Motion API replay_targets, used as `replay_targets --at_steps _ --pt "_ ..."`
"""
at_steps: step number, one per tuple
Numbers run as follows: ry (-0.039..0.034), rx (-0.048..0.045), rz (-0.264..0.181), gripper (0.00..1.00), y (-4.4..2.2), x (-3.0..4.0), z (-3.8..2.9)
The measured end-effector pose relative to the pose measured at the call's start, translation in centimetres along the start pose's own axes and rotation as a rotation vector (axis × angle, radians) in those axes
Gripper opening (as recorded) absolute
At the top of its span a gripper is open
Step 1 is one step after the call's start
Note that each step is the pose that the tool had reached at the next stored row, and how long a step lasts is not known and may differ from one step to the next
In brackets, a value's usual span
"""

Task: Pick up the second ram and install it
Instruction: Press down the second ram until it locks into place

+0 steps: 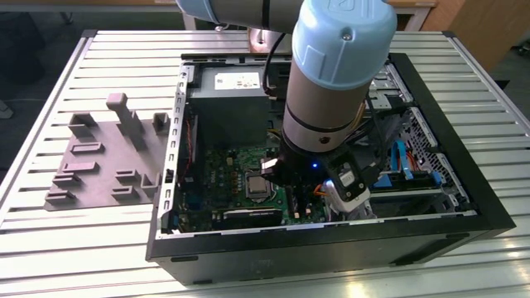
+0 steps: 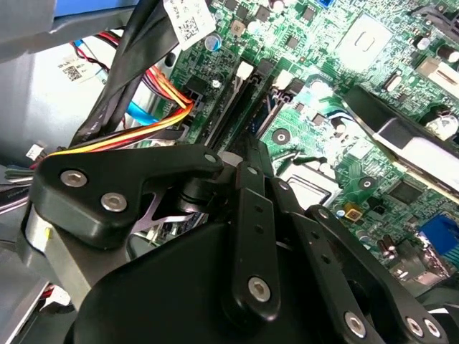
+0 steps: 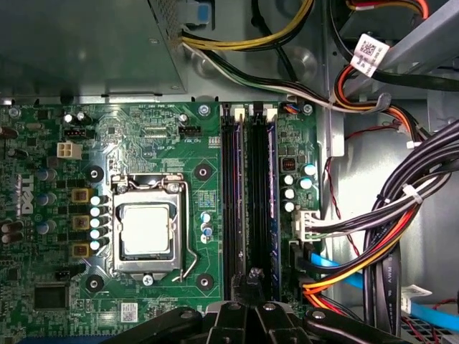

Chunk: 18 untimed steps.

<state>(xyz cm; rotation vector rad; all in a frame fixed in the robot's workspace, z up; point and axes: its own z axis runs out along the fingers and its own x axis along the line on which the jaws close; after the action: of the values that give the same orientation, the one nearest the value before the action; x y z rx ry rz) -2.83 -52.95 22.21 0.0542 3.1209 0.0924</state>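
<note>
1 pale blue and silver robot arm [image 1: 331, 74] reaches down into an open black desktop computer case [image 1: 463, 205] that lies on a slotted aluminium table [image 1: 83, 248]. At 9 o'clock of the case, on the exterior view's left, a grey moulded fixture tray with upright pegs [image 1: 99, 167] rests flat on the table, just beside the case wall. Inside the case, a grey metal power supply box [image 1: 228, 81] sits at 10 o'clock, and a green motherboard [image 1: 223, 161] spreads below it toward 6 o'clock. The arm's lower end stands over the board's edge at 3 o'clock.

In the first wrist view, the black linkage gripper [image 3: 254, 276] hangs directly above the end of a bank of long black memory slots [image 3: 233, 193]. The jaws are closed, but whether anything is held cannot be told. A silver processor socket with a wire lever [image 3: 147, 229] lies beside the slots. On the bank's far side from the socket, 1 thin stick with a blue board edge [image 3: 271, 193] stands upright in the outermost slot, seen edge-on. Whether this stick is the second ram cannot be told. A bundle of black, red and yellow cables [image 3: 401, 236] runs past the board edge beyond that slot, close beside the gripper, with 1 flat blue cable [image 3: 330, 261] beneath it.
</note>
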Motion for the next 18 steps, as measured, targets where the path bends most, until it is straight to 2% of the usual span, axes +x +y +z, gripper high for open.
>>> replay_targets --at_steps 9,18 --pt "0.0001 0.0002 0.0 0.11 -0.03 0.01 0.43" --pt "0.0001 0.0001 0.0 0.11 -0.03 0.01 0.53"
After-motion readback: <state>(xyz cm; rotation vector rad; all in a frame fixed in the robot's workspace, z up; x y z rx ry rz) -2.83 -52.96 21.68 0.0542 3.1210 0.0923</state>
